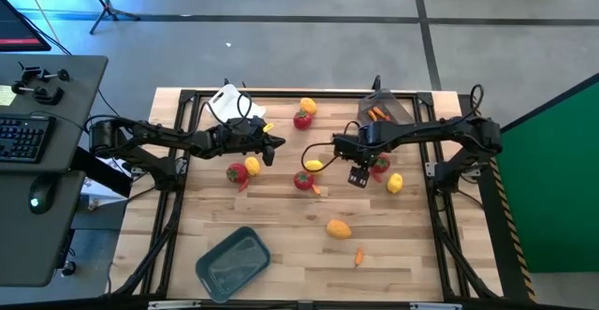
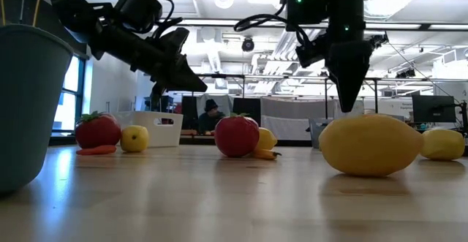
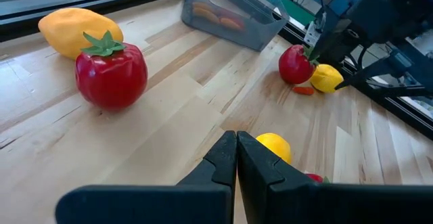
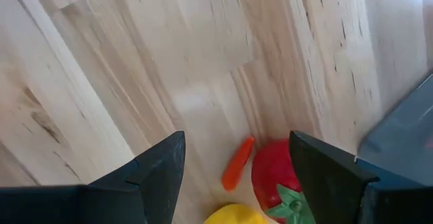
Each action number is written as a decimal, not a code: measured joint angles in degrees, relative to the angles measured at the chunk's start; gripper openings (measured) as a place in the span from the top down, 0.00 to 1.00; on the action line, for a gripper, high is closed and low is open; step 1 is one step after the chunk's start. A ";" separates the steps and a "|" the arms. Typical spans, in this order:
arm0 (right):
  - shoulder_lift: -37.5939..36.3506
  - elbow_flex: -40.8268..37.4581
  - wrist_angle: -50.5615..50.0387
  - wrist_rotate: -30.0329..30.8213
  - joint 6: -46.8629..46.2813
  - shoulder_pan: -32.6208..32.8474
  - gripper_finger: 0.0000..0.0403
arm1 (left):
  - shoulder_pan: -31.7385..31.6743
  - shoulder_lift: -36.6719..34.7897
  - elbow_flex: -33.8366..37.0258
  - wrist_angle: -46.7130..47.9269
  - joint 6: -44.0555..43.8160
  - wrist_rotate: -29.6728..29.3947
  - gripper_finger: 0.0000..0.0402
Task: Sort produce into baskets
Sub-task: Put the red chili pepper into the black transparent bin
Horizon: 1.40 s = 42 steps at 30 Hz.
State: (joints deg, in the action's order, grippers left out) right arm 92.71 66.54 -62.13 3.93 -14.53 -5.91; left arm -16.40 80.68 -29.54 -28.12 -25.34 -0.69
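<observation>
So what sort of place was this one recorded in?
Most likely a robotics lab in an open industrial-style workspace. The wooden table sits on a bare concrete floor beside a desk with a keyboard, and the low view shows exposed ceiling ducting and a person seated behind.

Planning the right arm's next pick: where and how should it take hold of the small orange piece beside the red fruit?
Grip the thin orange piece across its narrow middle, descending from above: it lies flat on the table, close beside the red fruit. The right claw hangs open over it.
</observation>
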 joint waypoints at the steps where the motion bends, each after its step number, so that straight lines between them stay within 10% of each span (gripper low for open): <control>1: 0.49 0.00 -0.09 0.03 0.02 0.60 0.37 | 0.00 0.00 0.00 0.02 -0.01 0.00 1.00; 23: 13.93 0.00 0.47 5.65 9.03 -1.29 0.37 | -0.02 0.00 -0.02 0.09 0.01 -0.02 1.00; 42: 17.42 -1.47 -5.52 -1.34 12.24 -3.21 0.50 | 0.00 0.00 -0.02 1.09 0.01 -0.02 1.00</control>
State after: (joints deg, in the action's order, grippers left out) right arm 110.13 65.08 -67.65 2.60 -2.28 -9.13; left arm -16.40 80.68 -29.56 -27.03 -25.32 -0.71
